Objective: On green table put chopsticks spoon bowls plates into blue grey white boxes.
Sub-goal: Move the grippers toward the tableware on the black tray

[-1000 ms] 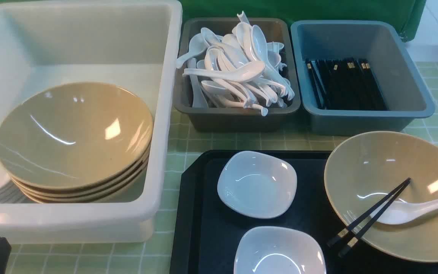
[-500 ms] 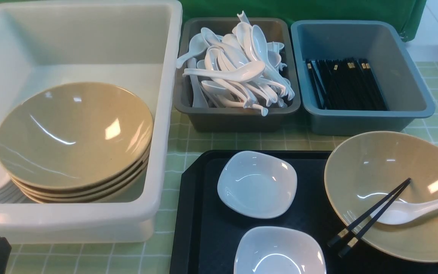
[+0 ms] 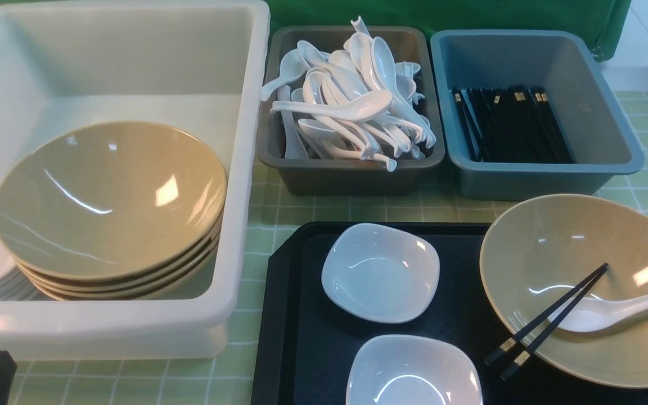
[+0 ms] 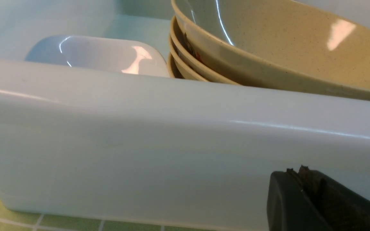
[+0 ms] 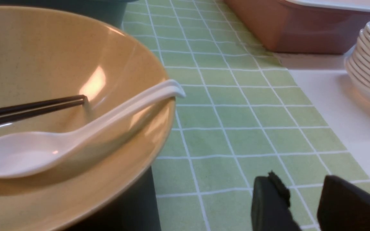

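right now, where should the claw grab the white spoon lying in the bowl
I'd grip the spoon by its handle end, which juts past the right rim of the bowl, clear of the chopsticks. Come from the right, near the open right claw.

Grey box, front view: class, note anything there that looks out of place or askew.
The spoons lie in a tangled heap in the grey box, piled above its rim. One handle hangs over the near rim and another sticks up past the far rim. No spoon lies on the green table.
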{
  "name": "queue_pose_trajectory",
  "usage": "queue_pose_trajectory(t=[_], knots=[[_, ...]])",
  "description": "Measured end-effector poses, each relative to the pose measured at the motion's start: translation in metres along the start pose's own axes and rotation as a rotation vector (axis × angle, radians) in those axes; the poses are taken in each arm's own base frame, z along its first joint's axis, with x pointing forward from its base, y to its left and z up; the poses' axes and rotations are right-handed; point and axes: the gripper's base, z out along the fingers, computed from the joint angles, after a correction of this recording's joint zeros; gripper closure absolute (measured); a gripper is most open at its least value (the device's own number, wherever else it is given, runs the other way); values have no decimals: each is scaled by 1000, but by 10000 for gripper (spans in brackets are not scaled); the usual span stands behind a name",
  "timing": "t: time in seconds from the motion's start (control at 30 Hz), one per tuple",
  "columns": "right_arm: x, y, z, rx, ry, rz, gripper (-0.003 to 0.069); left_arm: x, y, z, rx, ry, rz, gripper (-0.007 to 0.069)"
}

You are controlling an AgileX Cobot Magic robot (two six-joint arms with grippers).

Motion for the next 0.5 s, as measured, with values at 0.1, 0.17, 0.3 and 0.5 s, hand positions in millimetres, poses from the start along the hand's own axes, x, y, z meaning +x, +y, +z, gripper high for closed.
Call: queue_pose_trajectory(t=[0.1, 0.17, 0.3, 0.5], knots=[[0, 0, 0, 0, -1, 0, 423, 0, 0, 0, 0, 0, 0, 626], [-1, 0, 0, -1, -12, 0, 423, 0, 0, 0, 0, 0, 0, 626], [-1, 0, 1, -2, -26, 0, 423, 0, 0, 0, 0, 0, 0, 626], [-6, 1, 2, -8, -105, -1, 423, -3, 0, 0, 3, -32, 14, 626]])
